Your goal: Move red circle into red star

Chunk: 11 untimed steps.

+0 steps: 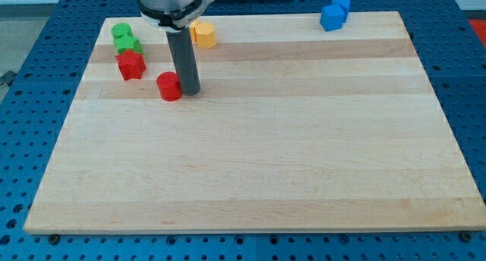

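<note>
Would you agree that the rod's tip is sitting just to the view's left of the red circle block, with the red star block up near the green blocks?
Not quite: my tip sits just to the view's right of the red circle block, as the camera view shows. The red star block is indeed up near the green blocks.

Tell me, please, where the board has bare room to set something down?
Free: everything below my tip and the red circle, plus the top strip between the yellow block and blue blocks. Crowded: top-left, around the red star and green blocks.
</note>
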Each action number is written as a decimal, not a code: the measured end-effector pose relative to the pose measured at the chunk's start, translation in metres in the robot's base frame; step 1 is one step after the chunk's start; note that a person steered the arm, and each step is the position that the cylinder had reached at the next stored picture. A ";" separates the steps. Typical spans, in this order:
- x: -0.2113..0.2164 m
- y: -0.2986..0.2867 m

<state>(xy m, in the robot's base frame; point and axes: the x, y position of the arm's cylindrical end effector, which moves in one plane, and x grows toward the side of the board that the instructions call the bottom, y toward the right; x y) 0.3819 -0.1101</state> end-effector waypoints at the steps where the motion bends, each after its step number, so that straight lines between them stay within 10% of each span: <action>1: -0.024 -0.012; 8: 0.049 0.004; 11: -0.030 -0.047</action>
